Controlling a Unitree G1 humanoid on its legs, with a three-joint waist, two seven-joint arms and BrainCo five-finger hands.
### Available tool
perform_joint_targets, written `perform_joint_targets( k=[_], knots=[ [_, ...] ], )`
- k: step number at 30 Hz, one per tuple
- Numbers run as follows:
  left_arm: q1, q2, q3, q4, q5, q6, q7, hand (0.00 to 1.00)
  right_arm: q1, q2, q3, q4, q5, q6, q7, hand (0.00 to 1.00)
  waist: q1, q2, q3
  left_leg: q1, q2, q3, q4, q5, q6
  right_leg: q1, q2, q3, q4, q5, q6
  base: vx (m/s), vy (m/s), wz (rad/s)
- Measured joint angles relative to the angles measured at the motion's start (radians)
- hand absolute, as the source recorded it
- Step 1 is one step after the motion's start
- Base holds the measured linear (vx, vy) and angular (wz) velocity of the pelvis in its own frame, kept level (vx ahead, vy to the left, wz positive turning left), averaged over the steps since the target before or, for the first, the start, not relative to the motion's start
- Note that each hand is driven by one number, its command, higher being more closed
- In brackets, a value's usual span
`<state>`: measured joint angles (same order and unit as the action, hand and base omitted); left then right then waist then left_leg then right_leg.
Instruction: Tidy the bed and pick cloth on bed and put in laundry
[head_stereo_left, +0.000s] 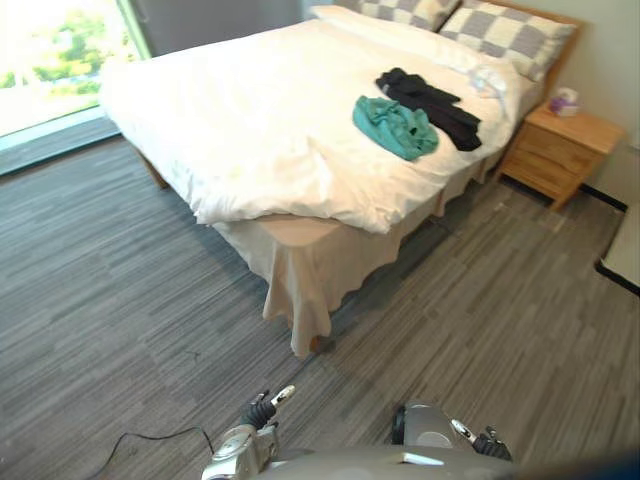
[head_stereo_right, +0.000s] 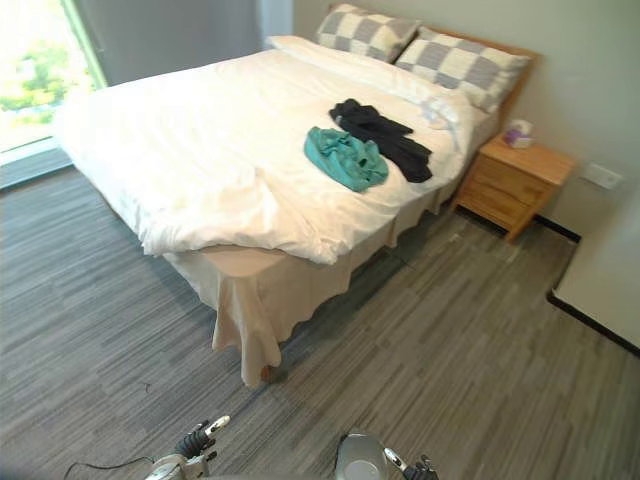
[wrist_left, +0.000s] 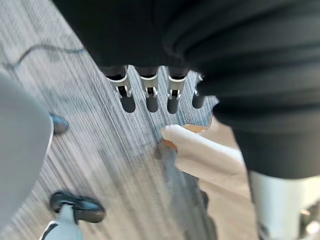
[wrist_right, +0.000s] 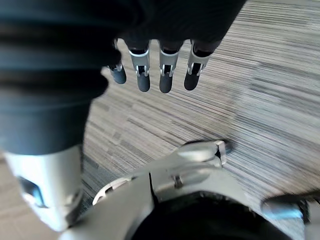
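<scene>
A teal cloth (head_stereo_left: 395, 127) lies crumpled on the white duvet (head_stereo_left: 240, 110) on the bed's right side. A black cloth (head_stereo_left: 432, 105) lies spread just beyond it, touching it, nearer the checked pillows (head_stereo_left: 505, 35). The duvet's near corner is rumpled and pulled up, baring the beige bed skirt (head_stereo_left: 300, 270). My left hand (wrist_left: 151, 97) hangs low over the floor, well short of the bed, fingers straight and holding nothing. My right hand (wrist_right: 143, 75) hangs the same way, open and empty. Both hands sit at the bottom edge of the eye views, left hand (head_stereo_left: 262, 410) and right hand (head_stereo_left: 488, 443).
A wooden nightstand (head_stereo_left: 560, 150) with a tissue box (head_stereo_left: 565, 100) stands right of the bed's head. A window (head_stereo_left: 50, 60) runs along the far left. A pale wall with a dark skirting board stands at the right edge. Grey striped floor (head_stereo_left: 130, 300) lies between me and the bed.
</scene>
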<state>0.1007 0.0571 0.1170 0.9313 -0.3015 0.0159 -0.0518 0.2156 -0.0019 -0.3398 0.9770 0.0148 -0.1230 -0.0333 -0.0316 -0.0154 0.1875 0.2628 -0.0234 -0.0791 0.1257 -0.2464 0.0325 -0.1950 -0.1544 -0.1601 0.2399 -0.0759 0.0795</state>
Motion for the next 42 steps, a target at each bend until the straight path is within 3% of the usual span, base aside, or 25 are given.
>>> perform_joint_targets(
  k=[1,2,4,5,7,8,10,12,13,15,16,18,20,24,27,29,30,32,33,37,41,42],
  knots=[
    [0.003,-0.006,0.035,-0.01,0.01,-0.003,-0.01,0.0,0.011,0.004,0.012,-0.003,-0.001,-0.001,0.005,0.0,0.009,-0.009,-0.001,0.002,0.011,-0.005,0.037,-0.05,-0.036,0.016,0.009,0.031,-0.062,0.038,0.0,0.44,-0.377,0.27],
    [0.004,-0.016,0.065,-0.015,0.019,-0.009,-0.014,0.0,0.02,0.006,0.011,-0.011,-0.001,-0.004,0.012,0.0,0.017,-0.019,-0.003,0.023,0.033,-0.004,0.056,-0.094,-0.057,0.027,0.014,0.024,-0.048,0.143,-0.012,0.45,-0.392,0.29],
    [0.005,-0.061,0.083,-0.015,0.018,-0.015,-0.014,0.0,0.016,-0.026,0.013,-0.027,-0.002,-0.009,0.022,0.0,0.009,0.038,0.007,0.043,0.107,0.033,0.054,-0.112,-0.081,0.022,0.056,-0.033,0.043,0.057,-0.046,0.43,-0.371,0.44],
    [0.0,-0.076,0.084,-0.016,0.02,-0.019,-0.014,0.0,0.013,-0.03,0.013,-0.029,-0.002,-0.013,0.024,0.0,0.003,0.051,0.006,0.045,0.117,0.06,0.052,-0.101,-0.092,0.021,0.056,-0.052,0.069,0.028,-0.051,0.49,-0.401,0.7],
    [-0.001,-0.086,0.091,-0.018,0.017,-0.037,-0.008,0.0,-0.001,-0.038,0.03,-0.015,-0.017,-0.012,0.026,0.0,-0.004,0.041,0.007,0.051,0.135,0.096,0.056,-0.033,-0.112,0.025,0.052,-0.079,0.13,-0.043,-0.065,0.42,-0.358,0.48],
    [0.001,-0.088,0.093,-0.017,0.015,-0.05,0.009,0.0,-0.022,-0.05,0.039,0.004,-0.043,-0.002,0.032,0.0,0.006,0.045,0.001,0.019,0.152,0.091,0.137,-0.005,-0.118,0.054,0.067,-0.093,0.107,-0.065,-0.074,0.33,-0.31,0.19],
    [0.0,-0.086,0.1,-0.013,0.006,-0.058,0.024,0.0,-0.026,-0.06,0.042,0.008,-0.072,0.008,0.038,0.0,0.01,0.049,0.002,-0.071,0.182,0.086,0.335,0.007,-0.137,0.116,0.089,-0.117,0.043,-0.068,-0.079,0.28,-0.255,0.32],
    [-0.003,-0.08,0.097,-0.009,-0.015,-0.079,0.047,0.0,-0.043,-0.073,0.044,0.047,-0.103,0.031,0.046,0.0,0.018,0.054,0.011,-0.184,0.239,0.14,0.576,-0.019,-0.146,0.243,0.105,-0.178,-0.053,-0.055,-0.091,0.26,-0.174,0.59],
    [-0.004,-0.076,0.091,-0.009,-0.028,-0.079,0.055,0.0,-0.048,-0.079,0.047,0.065,-0.116,0.042,0.048,0.0,0.021,0.053,0.011,-0.206,0.251,0.181,0.587,-0.031,-0.144,0.281,0.103,-0.203,-0.077,-0.053,-0.094,0.27,-0.14,0.64],
    [-0.004,-0.072,0.079,-0.01,-0.045,-0.077,0.055,0.0,-0.067,-0.09,0.059,0.073,-0.129,0.055,0.052,0.0,0.024,0.057,0.009,-0.236,0.244,0.254,0.469,-0.034,-0.139,0.334,0.094,-0.231,-0.116,-0.054,-0.087,0.18,-0.039,0.42],
    [-0.004,-0.073,0.075,-0.011,-0.051,-0.072,0.052,0.0,-0.078,-0.101,0.072,0.071,-0.132,0.056,0.052,0.0,0.023,0.066,0.007,-0.255,0.229,0.285,0.32,0.022,-0.126,0.347,0.092,-0.25,-0.133,-0.053,-0.075,0.2,0.044,0.41],
    [-0.001,-0.068,0.064,-0.003,-0.05,-0.059,0.05,0.0,-0.088,-0.105,0.074,0.077,-0.126,0.062,0.051,0.0,0.022,0.073,-0.008,-0.236,0.205,0.313,0.181,0.051,-0.113,0.363,0.085,-0.273,-0.149,-0.051,-0.055,0.25,0.076,0.53],
    [0.004,-0.041,0.06,-0.001,-0.05,-0.038,0.055,0.0,-0.096,-0.092,0.073,0.078,-0.116,0.062,0.049,0.0,0.025,0.037,-0.012,-0.186,0.147,0.301,0.031,0.116,-0.1,0.361,0.051,-0.298,-0.165,-0.046,-0.046,0.22,0.109,0.46],
    [0.024,-0.026,0.057,0.021,-0.133,-0.019,0.102,0.0,-0.1,-0.08,0.064,0.078,-0.113,0.062,0.049,0.0,0.027,0.021,-0.014,-0.138,0.107,0.276,-0.065,0.176,-0.09,0.397,0.027,-0.325,-0.172,-0.045,-0.044,0.13,0.051,0.43],
    [0.041,-0.018,0.058,0.035,-0.283,-0.025,0.175,0.0,-0.102,-0.075,0.045,0.079,-0.098,0.062,0.049,0.0,0.027,0.018,-0.016,-0.118,0.096,0.259,-0.109,0.208,-0.089,0.413,0.022,-0.326,-0.172,-0.043,-0.041,0.04,-0.012,0.32],
    [0.052,-0.023,0.076,0.038,-0.469,-0.068,0.243,0.0,-0.103,-0.071,0.036,0.079,-0.081,0.062,0.048,0.0,0.035,0.015,-0.014,-0.104,0.093,0.259,-0.158,0.247,-0.094,0.412,0.022,-0.326,-0.172,-0.039,-0.034,-0.03,-0.046,0.17],
    [0.053,-0.025,0.081,0.038,-0.492,-0.076,0.25,0.0,-0.103,-0.07,0.035,0.079,-0.074,0.063,0.048,0.0,0.035,0.015,-0.014,-0.103,0.093,0.259,-0.162,0.249,-0.094,0.412,0.023,-0.327,-0.172,-0.039,-0.034,-0.05,-0.047,0.15],
    [0.064,-0.033,0.136,0.029,-0.659,-0.155,0.282,0.0,-0.103,-0.066,0.034,0.079,-0.04,0.073,0.046,0.0,0.036,0.014,-0.013,-0.095,0.093,0.258,-0.191,0.27,-0.096,0.411,0.026,-0.327,-0.173,-0.039,-0.034,-0.08,-0.036,0.11],
    [0.066,-0.033,0.145,0.025,-0.67,-0.163,0.286,0.0,-0.103,-0.066,0.034,0.079,-0.035,0.075,0.046,0.0,0.036,0.014,-0.013,-0.092,0.093,0.258,-0.196,0.273,-0.096,0.411,0.027,-0.327,-0.173,-0.039,-0.034,-0.1,-0.029,0.02],
    [0.08,-0.029,0.245,-0.084,-0.74,-0.29,0.32,0.0,-0.104,-0.066,0.034,0.078,0.013,0.098,0.049,0.0,0.036,0.011,-0.009,-0.101,0.087,0.248,-0.226,0.282,-0.094,0.406,0.03,-0.33,-0.196,-0.051,-0.017,-0.14,-0.011,0.06],
    [0.085,-0.029,0.313,-0.25,-0.698,-0.392,0.34,0.0,-0.091,-0.067,0.036,0.075,0.04,0.116,0.05,0.0,0.026,0.02,-0.009,-0.121,0.089,0.235,-0.23,0.281,-0.084,0.391,0.032,-0.341,-0.195,-0.058,-0.013,-0.21,0.027,0.12],
    [0.086,-0.029,0.318,-0.266,-0.691,-0.398,0.341,0.0,-0.089,-0.066,0.037,0.073,0.04,0.116,0.05,0.0,0.025,0.022,-0.01,-0.125,0.09,0.235,-0.23,0.281,-0.084,0.389,0.033,-0.342,-0.197,-0.058,-0.013,-0.13,0.021,0.09]
  ],
)
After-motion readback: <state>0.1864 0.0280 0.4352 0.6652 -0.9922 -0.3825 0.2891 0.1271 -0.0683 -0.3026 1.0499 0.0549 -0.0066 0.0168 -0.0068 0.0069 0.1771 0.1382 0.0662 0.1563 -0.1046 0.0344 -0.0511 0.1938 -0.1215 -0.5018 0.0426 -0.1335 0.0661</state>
